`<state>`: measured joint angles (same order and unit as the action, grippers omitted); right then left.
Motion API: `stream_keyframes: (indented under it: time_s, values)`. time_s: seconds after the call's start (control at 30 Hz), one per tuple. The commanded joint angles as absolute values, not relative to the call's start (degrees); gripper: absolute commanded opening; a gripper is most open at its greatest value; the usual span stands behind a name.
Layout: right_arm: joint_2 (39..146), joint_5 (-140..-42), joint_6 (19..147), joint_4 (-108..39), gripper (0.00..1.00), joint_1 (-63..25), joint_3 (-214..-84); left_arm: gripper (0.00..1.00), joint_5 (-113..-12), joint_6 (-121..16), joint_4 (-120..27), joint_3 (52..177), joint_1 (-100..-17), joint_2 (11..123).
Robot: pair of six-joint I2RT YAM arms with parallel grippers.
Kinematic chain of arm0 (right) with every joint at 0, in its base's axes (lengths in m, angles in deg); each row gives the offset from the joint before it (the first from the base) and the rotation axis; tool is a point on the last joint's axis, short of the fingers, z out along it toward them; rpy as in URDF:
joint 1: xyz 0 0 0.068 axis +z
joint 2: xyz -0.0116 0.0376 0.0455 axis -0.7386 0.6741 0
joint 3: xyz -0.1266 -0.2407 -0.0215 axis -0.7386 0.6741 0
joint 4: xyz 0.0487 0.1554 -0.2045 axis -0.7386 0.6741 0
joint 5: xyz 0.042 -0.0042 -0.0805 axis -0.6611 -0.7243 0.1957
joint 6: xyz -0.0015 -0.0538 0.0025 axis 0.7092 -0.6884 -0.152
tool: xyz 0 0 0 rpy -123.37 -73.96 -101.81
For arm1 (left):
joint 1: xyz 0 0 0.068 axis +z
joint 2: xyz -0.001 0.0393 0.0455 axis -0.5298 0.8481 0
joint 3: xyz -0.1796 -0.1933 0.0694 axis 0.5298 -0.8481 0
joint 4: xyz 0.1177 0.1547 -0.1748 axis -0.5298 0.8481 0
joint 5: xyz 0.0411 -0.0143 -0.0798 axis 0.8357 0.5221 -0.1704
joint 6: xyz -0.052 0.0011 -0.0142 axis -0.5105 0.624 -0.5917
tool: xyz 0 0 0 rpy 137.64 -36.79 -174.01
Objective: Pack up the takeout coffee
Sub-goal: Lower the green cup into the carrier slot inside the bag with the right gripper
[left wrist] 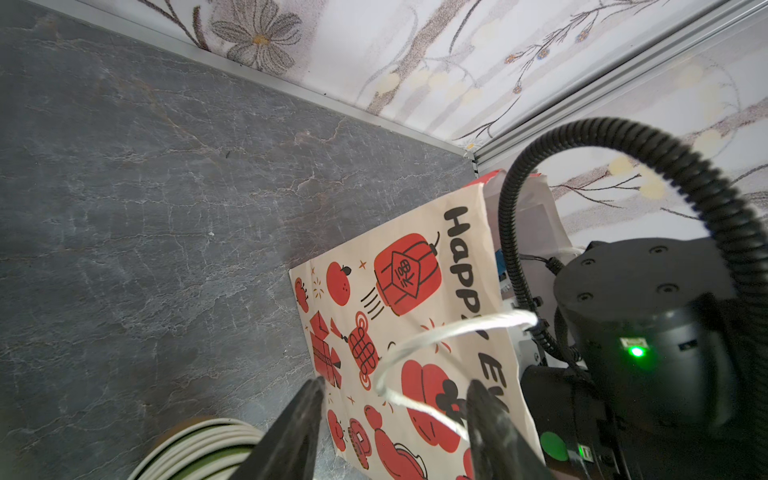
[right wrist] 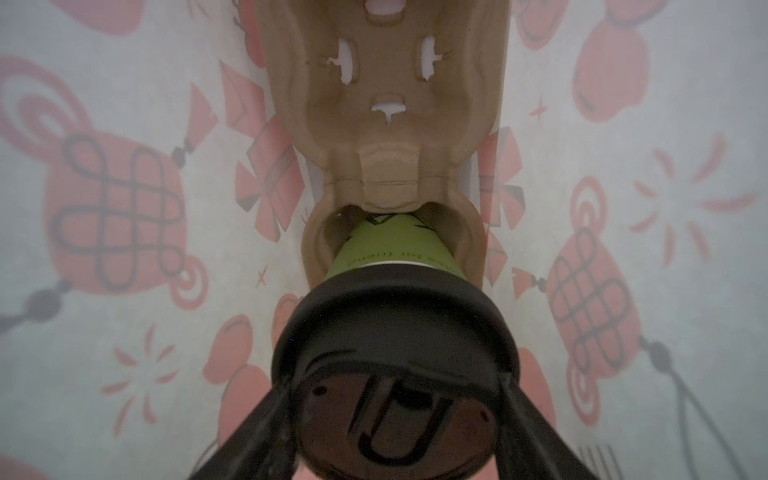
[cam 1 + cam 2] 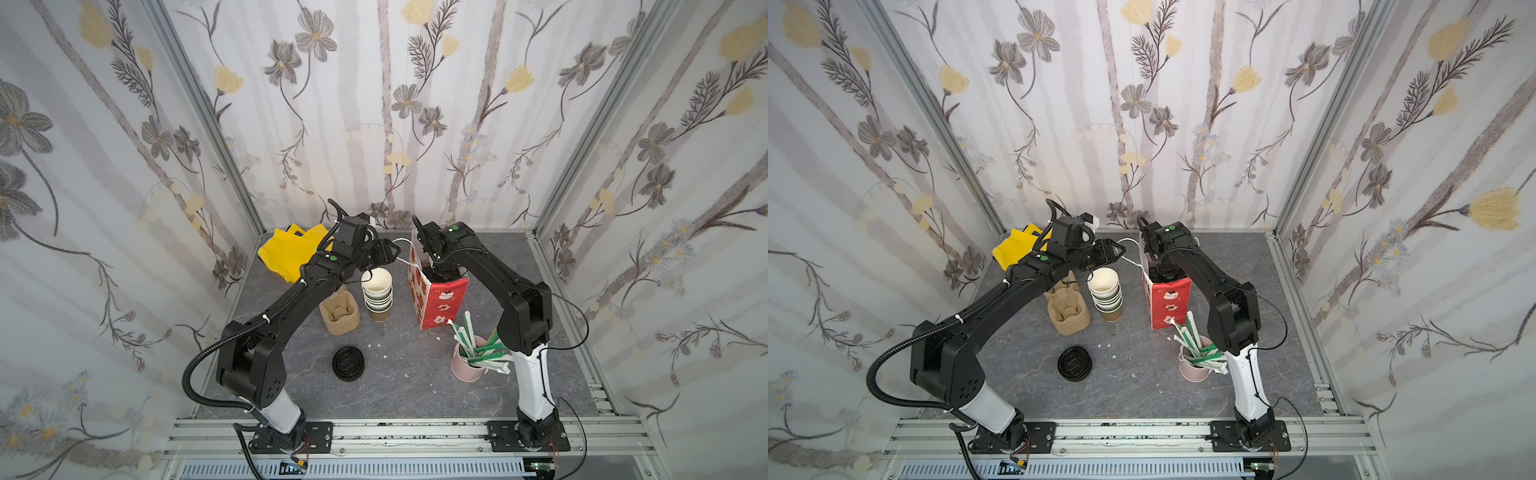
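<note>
Where the left arm stretches from its base toward the middle of the table, the left gripper stands spread, with the white cord handle of the printed paper bag looping between its fingers and lying across one of them. Its wrist is turned sideways toward the bag, just above the stack of lidless cups.

The right arm has its elbow raised and its forearm sloping to the bag's open top. The right gripper points down inside the bag and is pinched on the rim of the black lid.

The takeout coffee is inside the bag. It stands upright with its olive-green wall seated in a socket of a brown pulp carrier.
</note>
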<state>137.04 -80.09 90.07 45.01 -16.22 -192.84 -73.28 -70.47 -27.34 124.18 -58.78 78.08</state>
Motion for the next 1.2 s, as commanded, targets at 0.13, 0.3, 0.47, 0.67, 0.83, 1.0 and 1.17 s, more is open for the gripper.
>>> stream_keyframes:
  time_s: [0.13,0.3,0.47,0.67,0.83,1.0,1.17]
  values:
    - [138.54,-78.36,89.64,41.82,0.64,-16.25,-192.14,0.56,-73.61,-70.03,-28.20,124.93,-58.76,78.37]
    - [138.56,-78.23,89.77,40.43,0.64,-16.26,-190.02,0.56,-73.61,-69.90,-28.20,124.94,-58.80,78.41]
    - [138.77,-78.20,89.76,38.99,0.64,-16.24,-187.87,0.56,-73.78,-69.93,-28.20,125.12,-58.80,78.52]
    - [139.06,-78.06,89.76,38.15,0.64,-16.24,-186.97,0.56,-73.84,-69.92,-28.18,125.20,-58.78,78.57]
    - [139.31,-78.18,89.77,37.67,0.64,-16.24,-186.87,0.55,-73.99,-69.69,-28.16,125.51,-58.80,78.71]
    - [138.04,-77.33,90.29,37.60,0.72,-16.24,-187.16,0.54,-74.86,-69.40,-28.11,126.24,-58.80,79.28]
    - [134.39,-75.82,91.99,38.52,0.80,-16.06,-190.04,0.51,-75.46,-69.19,-28.11,126.25,-58.81,79.75]
